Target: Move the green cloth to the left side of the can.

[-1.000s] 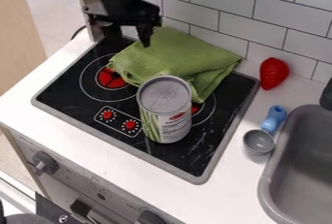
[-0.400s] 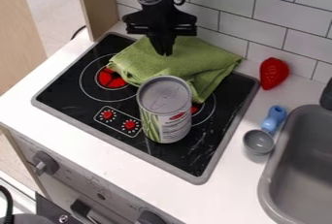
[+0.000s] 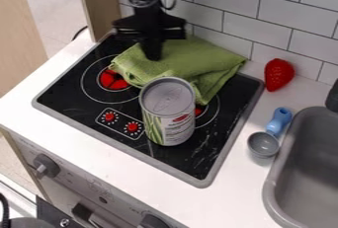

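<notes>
Leftward move outstanding: green cloth is lying above can in frame; gripper is down on it, nearly closed and gripping it.

A toy kitchen: black cooktop with 2 red knobs, grey sink, white tiled wall.

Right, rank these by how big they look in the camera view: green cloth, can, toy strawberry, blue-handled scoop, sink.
Largest to smallest:
1. Green cloth or sink, too close to rank
2. Can
3. Toy strawberry or blue-handled scoop, too close to rank
</notes>
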Controlling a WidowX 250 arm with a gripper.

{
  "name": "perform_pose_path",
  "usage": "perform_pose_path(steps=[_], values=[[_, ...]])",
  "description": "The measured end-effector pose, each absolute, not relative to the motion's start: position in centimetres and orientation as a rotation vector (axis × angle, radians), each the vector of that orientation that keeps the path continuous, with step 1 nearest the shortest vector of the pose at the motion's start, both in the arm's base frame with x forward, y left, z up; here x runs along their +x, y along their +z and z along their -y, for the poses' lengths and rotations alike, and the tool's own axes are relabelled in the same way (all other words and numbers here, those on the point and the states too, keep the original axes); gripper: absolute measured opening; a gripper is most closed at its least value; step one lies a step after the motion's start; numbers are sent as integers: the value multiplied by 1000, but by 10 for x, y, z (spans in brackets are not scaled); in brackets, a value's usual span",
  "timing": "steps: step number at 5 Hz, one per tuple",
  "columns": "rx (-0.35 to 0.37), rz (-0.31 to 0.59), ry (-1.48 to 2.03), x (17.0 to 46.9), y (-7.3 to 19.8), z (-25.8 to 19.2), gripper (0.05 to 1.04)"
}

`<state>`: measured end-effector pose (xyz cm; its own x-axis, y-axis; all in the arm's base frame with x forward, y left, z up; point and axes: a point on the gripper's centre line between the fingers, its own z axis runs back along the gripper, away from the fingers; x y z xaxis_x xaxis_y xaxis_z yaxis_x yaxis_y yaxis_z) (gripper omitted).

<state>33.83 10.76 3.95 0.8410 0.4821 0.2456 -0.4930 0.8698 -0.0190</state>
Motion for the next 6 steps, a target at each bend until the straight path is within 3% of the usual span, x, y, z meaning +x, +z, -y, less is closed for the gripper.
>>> perform_pose_path(steps=[1,2,5,6], values=[[93,267,593,334,41,-129,52],[90,285,592,330,40,-145,52],[71,264,504,278,40,-168,52],[94,274,489,264,40,-175,52]])
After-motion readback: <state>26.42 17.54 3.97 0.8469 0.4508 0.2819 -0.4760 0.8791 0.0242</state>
